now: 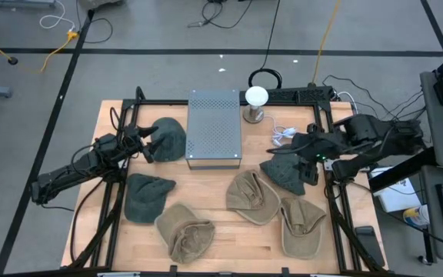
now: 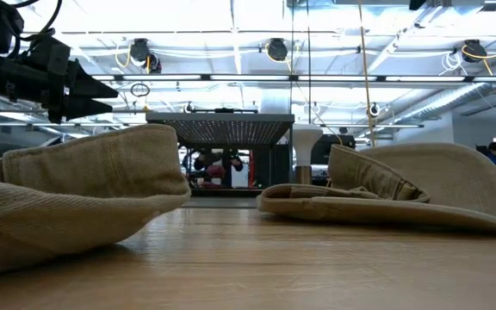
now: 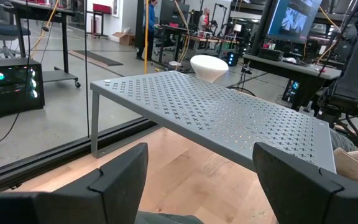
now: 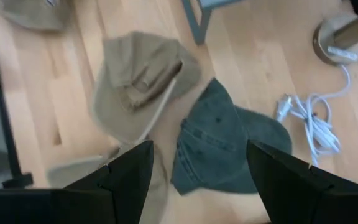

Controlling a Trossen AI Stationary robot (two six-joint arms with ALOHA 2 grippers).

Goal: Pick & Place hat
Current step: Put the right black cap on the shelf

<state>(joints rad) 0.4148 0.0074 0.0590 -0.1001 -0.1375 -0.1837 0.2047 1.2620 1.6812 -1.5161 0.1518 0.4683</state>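
Several soft hats lie flat on the wooden table [image 1: 229,248]. Dark green hats lie at the left [image 1: 169,138], at the lower left [image 1: 146,196] and at the right [image 1: 285,174] [image 4: 229,149]. Tan hats lie nearer the front [image 1: 184,231] [image 1: 251,196] [image 1: 302,223] [image 2: 76,194] [image 2: 403,189]. My left gripper [image 1: 148,145] [image 3: 197,180] [image 2: 102,95] points level and stands open at the left green hat's edge, facing the grey stand. My right gripper [image 1: 308,160] [image 4: 197,180] tips down, open, above the right green hat, clear of it.
A grey perforated metal stand [image 1: 214,127] [image 3: 229,112] is at the table's far middle. A white round lamp [image 1: 256,97] and a loose white cable [image 1: 284,135] [image 4: 309,121] lie to its right. Black frame rails [image 1: 114,200] run along the table's sides.
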